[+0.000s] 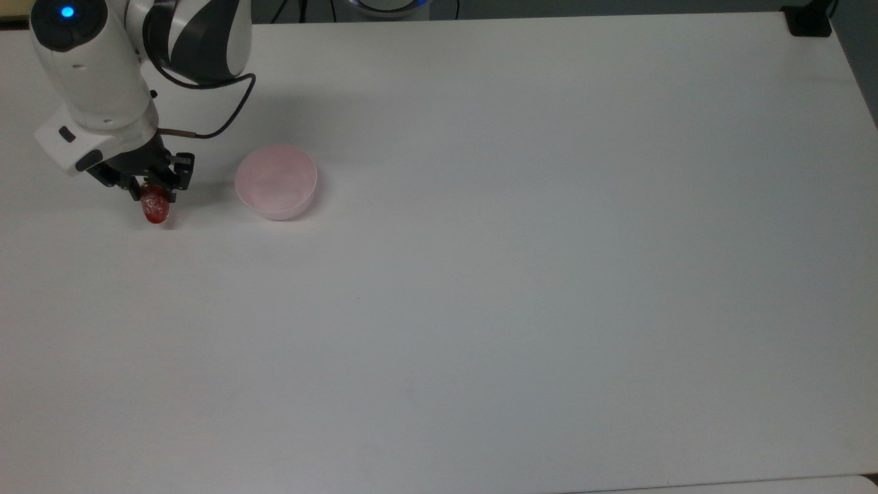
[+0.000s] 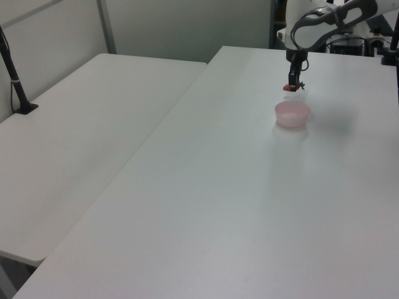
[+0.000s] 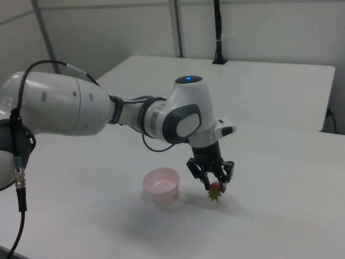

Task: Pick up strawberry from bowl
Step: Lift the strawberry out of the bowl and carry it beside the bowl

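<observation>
Strawberry point(image 1: 155, 208) in hand point(image 1: 152, 194), beside bowl point(image 1: 276, 182)

a broad white table point(image 1: 521, 274) with a matte top spans the top view. in the left view a second white table point(image 2: 81, 143) stands on the left view's left, edge to edge with the first along a narrow seam. a black post on a clamp base point(image 2: 17, 81) rises at its far left. pale grey partition walls point(image 3: 259, 27) with metal uprights close the far side. soft, even light falls from overhead.
</observation>
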{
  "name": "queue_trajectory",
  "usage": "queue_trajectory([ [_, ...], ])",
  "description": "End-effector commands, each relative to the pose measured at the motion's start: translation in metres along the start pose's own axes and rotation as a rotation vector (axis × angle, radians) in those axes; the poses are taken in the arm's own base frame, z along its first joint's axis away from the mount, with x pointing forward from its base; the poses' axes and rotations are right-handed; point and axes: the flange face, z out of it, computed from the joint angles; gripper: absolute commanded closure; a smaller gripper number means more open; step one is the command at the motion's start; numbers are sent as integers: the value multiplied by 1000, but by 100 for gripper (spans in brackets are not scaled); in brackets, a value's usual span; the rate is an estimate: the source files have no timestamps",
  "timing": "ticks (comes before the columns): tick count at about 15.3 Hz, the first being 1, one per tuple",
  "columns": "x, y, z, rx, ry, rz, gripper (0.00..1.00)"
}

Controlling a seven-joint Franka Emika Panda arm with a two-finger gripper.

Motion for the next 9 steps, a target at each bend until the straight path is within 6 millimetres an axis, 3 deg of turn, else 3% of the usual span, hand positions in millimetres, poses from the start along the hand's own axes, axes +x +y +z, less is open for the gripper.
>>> queue_trajectory([
  [1, 3, 5, -7, -15, 12, -18, 12],
  [2, 3, 5, -9, -13, 14, -8, 0],
  [4, 2, 5, -18, -13, 23, 16, 0],
  [8, -8, -1, -80, -13, 17, 94, 0],
  [9, -11, -7, -105, -11, 9, 97, 0],
])
